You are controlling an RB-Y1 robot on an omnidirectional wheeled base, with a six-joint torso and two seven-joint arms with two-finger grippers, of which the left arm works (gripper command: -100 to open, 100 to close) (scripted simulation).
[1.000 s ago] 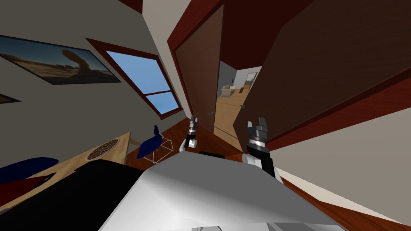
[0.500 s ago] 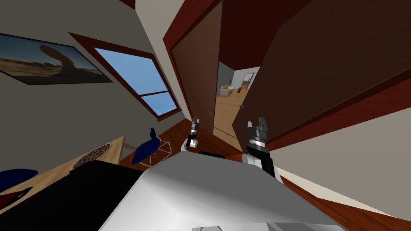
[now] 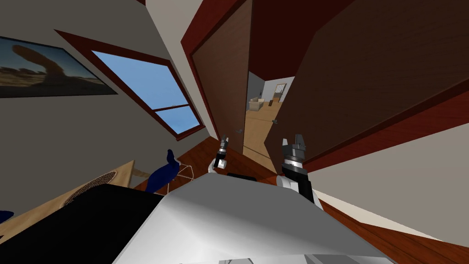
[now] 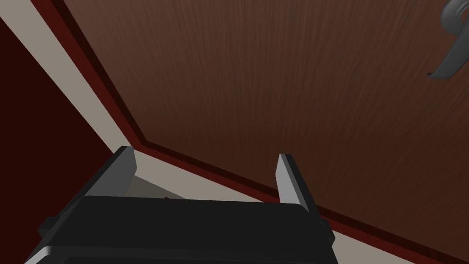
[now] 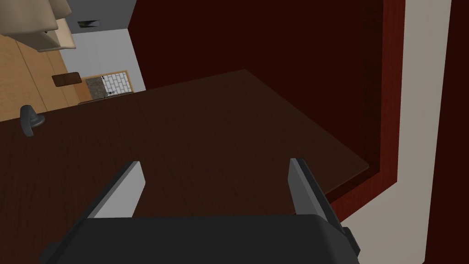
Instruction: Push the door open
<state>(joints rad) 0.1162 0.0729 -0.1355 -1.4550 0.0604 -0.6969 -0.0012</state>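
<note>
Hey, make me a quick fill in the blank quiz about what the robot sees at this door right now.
1. The left claw and the right claw both have their fingers ____.
2. The left claw faces the left door leaf, whose colour is ____.
3. The lever handle on that leaf is coloured ____.
4. Blue sky shows through the ____ left of that leaf.

Missing words: open; brown; grey; window.

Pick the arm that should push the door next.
Right, probably. The right gripper is open with both fingers over the face of the right door leaf. The left gripper, also open, points at the edge of the left door leaf by its frame.
</note>
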